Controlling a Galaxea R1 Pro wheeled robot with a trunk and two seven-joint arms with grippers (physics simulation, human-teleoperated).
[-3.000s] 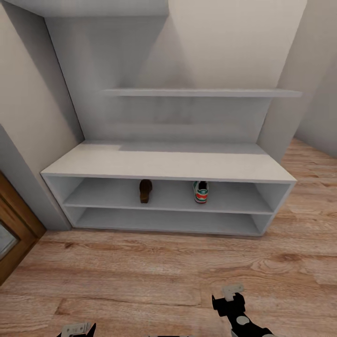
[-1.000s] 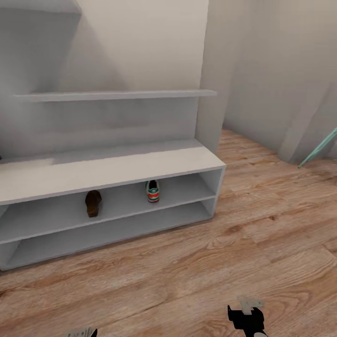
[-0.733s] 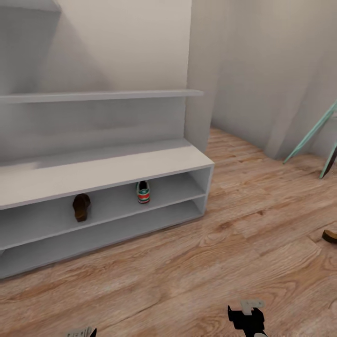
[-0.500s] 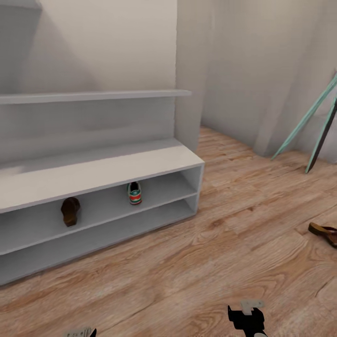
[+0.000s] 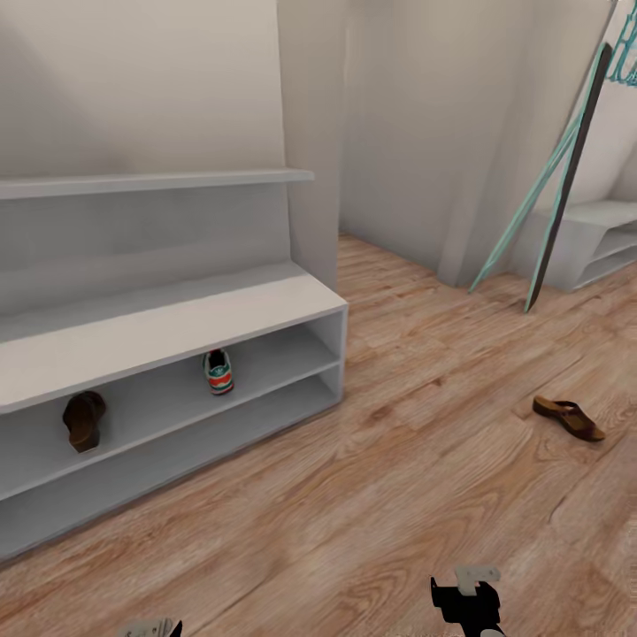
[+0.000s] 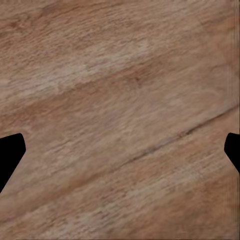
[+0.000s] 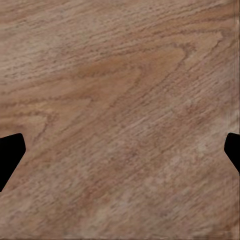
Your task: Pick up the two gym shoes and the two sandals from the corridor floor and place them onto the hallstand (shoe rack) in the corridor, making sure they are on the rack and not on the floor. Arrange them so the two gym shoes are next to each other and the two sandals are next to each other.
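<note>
No writing can be read; teal wall lettering is cut off at the frame's edge. One gym shoe and one sandal sit apart on the hallstand's upper shelf. A second sandal lies on the corridor floor. The left gripper and right gripper each hang over bare planks with jaws released, empty.

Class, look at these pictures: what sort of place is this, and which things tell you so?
Probably a home corridor or entryway: a pale grey-white shoe rack holding a dark brown sandal and a white sneaker, with another brown sandal on light wood-plank flooring.
</note>
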